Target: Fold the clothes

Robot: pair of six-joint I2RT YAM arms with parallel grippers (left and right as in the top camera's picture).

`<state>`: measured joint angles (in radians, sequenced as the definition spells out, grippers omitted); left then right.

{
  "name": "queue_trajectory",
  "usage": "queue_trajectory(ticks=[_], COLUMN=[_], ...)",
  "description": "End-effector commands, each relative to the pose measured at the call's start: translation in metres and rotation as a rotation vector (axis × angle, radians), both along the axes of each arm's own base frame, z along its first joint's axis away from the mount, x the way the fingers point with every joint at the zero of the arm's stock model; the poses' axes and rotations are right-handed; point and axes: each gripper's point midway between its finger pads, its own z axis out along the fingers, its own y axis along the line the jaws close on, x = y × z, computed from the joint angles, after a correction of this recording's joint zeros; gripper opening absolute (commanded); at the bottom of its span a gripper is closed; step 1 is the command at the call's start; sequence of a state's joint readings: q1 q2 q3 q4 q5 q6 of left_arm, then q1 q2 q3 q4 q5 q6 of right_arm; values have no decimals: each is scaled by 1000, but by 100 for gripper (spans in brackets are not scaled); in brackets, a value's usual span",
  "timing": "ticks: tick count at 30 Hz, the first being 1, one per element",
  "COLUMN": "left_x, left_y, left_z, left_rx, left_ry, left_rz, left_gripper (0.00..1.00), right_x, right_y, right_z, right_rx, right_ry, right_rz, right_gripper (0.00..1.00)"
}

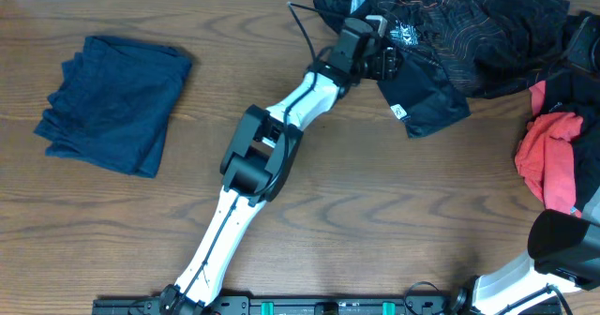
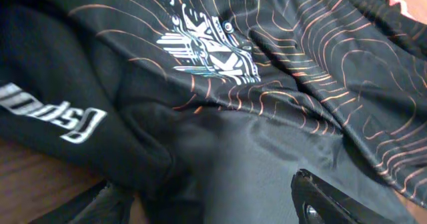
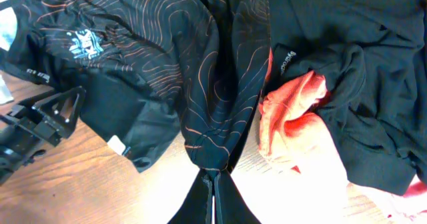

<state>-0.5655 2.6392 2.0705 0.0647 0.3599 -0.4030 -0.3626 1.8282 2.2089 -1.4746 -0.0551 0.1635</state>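
Wood-grain table (image 1: 375, 193) carries everything; the clothes are heaped along its far right side, a black jersey (image 1: 431, 85) spilling toward the middle, a coral piece (image 1: 548, 156) at the right edge, and a navy piece (image 1: 112, 104) lying folded, well apart at the far left. The step in hand looks like drawing that jersey out of the heap to spread it. The left gripper (image 1: 375, 45) is down on it, just short of the logo (image 2: 207, 47); both fingers show low in the wrist view with loose cloth beside them; the jaws look apart and nothing seems pinched. The right gripper (image 3: 213, 201) is closed, tips together; the jersey's hem appears to run down to them, but I cannot tell whether they touch it.

To do it well, close on a single layer near a hem, not on a bunched fold; draw low and slowly toward the bare middle of the table, so the other pieces are not dragged along; release only once it lies flat.

The jersey looks thin and slick; black with fine orange contour lines, a white and pale blue logo, white lettering, and a small white tag (image 1: 398, 112) on its near flap; it lies creased and overlapped, so it should slide easily and wrinkle as easily.
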Motion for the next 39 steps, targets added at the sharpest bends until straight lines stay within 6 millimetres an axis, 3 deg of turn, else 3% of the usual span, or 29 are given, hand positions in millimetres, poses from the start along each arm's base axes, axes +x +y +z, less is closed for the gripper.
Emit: queue_trajectory(ticks=[1,8,13,18,23,24,26,27,31,34,36,39], left_x=[2,16,16,8,4,4,5,4,-4,-9,-12,-18], left_y=[15,33,38,37,36,35,34,32,23,36,52,87], left_z=[-44,-47,-52,-78,-92,-91,-89,-87,-84,-74,-55,-12], left_rx=[56,119,145,168,178,174,165,158,131,163,195,271], left_ry=[75,41,46,78,91,87,81,83,118,170,214,246], left_rz=[106,237,263,255,251,250,248,239,179,185,187,182], left_gripper=[75,71,62,56,37,31,10,6,6,6,6,6], right_x=[-2,-5,-7,-5,-6,-6,-6,-6,-6,-6,-6,-6], right_y=[4,5,7,12,12,12,12,12,11,10,9,8], right_z=[7,6,5,5,5,5,5,5,5,5,5,5], right_rx=[-8,-4,7,30,31,31,31,31,26,23,17,11], right_ry=[-14,-3,2,-7,-5,-4,-5,-5,-3,-2,0,-1], right_rz=[20,20,24,37,37,37,37,37,43,40,36,34], right_gripper=[1,1,1,1,1,1,1,1,1,1,1,1])
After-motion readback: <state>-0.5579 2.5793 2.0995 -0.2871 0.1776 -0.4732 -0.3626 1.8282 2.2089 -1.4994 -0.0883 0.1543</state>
